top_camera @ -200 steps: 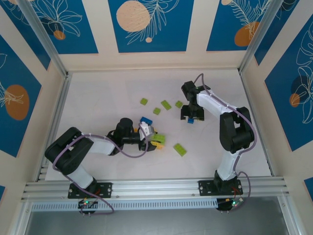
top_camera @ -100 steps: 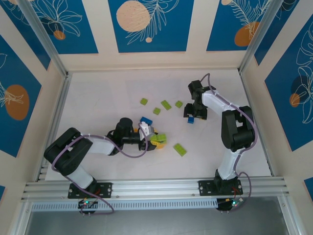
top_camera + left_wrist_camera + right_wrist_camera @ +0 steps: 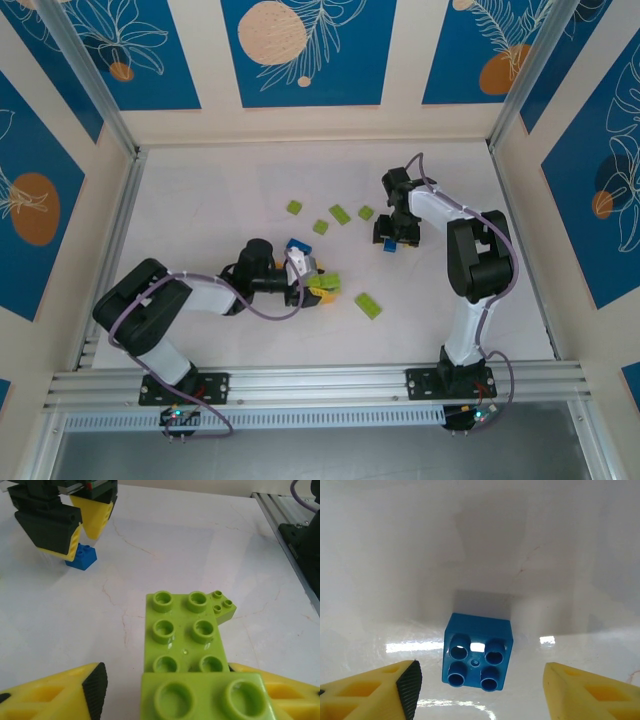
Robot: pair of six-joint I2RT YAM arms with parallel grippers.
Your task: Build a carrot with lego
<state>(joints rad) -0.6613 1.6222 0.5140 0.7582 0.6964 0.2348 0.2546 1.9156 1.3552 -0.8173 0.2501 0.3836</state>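
Right wrist: right tool (image 3: 479, 677) open, empty, astride the blue brick (image 3: 477, 652); an off-centre squeeze might skid it.

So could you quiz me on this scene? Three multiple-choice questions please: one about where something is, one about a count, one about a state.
1. Where is the lone blue brick?
A) in a cup
B) on the table, between the fingers of the right gripper
C) on the floor

2. How many studs are on its top?
A) two
B) four
C) eight

3. The right gripper is:
A) open, clear of the brick
B) shut on the brick
C) lifting the brick

Answers:
1 B, the right wrist view shows it flat on the table between the two fingers.
2 B, four round studs show.
3 A, bare table shows between each finger and the brick.
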